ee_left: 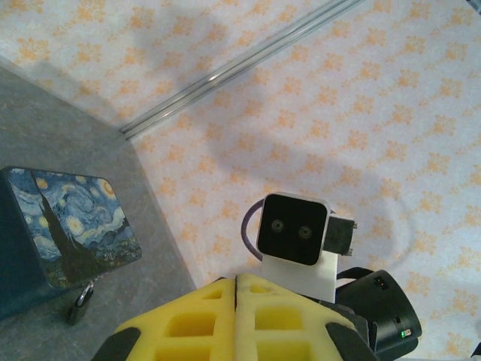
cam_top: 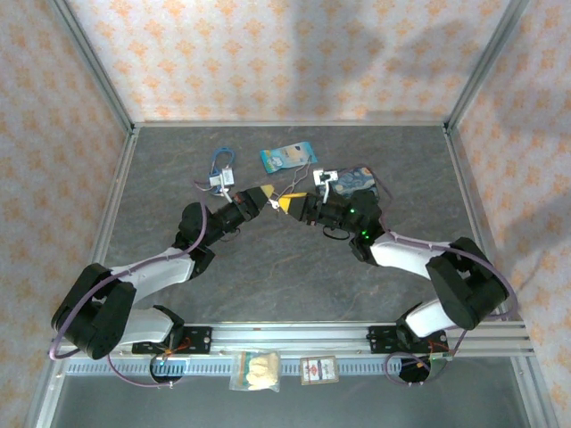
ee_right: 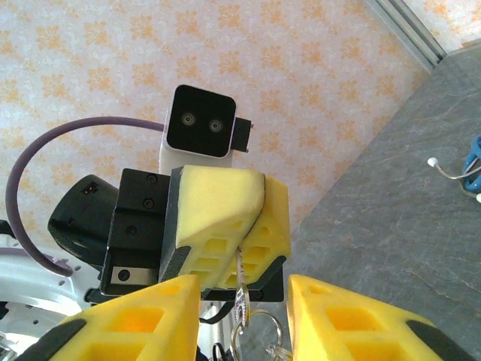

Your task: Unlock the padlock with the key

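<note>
Open right tool (ee_right: 240,304) flanks key (ee_right: 240,282) pinched in shut left tool (ee_right: 252,218); padlock (ee_left: 81,297) beside painted tin (ee_left: 71,226)

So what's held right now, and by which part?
The left tool pinches the key by its upper end; the rest dangles. Right tool open, empty.

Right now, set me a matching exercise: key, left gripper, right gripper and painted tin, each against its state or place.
Things:
1 key
2 left gripper
3 right gripper
4 painted tin

States or places:
a jaws open
b standing on the table
c jaws shut
d being held

Pairs: 1-d, 2-c, 3-a, 4-b
</note>
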Tool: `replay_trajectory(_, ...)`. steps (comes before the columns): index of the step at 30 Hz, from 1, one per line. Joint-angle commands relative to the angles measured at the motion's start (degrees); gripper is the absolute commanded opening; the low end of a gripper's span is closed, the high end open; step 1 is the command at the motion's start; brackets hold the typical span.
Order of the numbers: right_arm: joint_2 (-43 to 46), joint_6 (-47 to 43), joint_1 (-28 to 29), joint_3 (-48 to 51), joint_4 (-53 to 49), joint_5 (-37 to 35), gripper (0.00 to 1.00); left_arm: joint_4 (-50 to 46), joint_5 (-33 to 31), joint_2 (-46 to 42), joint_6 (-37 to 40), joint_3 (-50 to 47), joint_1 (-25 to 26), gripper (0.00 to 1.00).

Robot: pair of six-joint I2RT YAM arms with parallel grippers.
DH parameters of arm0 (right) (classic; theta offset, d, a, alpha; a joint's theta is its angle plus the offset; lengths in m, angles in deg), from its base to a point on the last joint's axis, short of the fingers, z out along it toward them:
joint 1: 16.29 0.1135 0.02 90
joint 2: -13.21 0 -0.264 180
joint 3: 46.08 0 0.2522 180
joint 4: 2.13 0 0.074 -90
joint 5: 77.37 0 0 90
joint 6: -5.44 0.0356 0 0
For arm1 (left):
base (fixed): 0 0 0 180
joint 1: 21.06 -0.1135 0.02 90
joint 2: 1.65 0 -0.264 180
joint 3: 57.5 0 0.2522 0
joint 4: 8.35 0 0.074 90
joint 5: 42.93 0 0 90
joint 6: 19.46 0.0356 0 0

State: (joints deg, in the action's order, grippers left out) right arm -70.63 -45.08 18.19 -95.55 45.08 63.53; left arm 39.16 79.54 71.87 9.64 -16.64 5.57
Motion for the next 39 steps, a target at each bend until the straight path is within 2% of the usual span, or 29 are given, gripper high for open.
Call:
replay_trajectory(1,-0.62,1.87,0.85,0.01,6.09,1.35,0.35,4.98,-1.17,0.27,-1.17,-0.37,0.49,0.00)
replay_trajectory(10,-1.15,1.04,1.82,-0.28,4.41,2.01,0.32,7.13,-1.71,1.24,-2.27,-0.30,0.89,0.00)
replay_trajectory(23,-2.73,1.54,1.91,-1.29,5.42,1.80,0.17,8.87,-2.23,1.86,-3.30,-0.72,2.27,0.00)
replay_trajectory(35,-1.52,1.34,1.91,-0.69,5.74,0.80,0.22,10.72,-3.62,2.10,-4.49,-1.96,3.30,0.00)
replay_trajectory(39,-1.41,1.25,1.97,-0.69,5.59,0.70,0.14,10.53,-3.73,1.91,-4.48,-1.87,3.41,0.00)
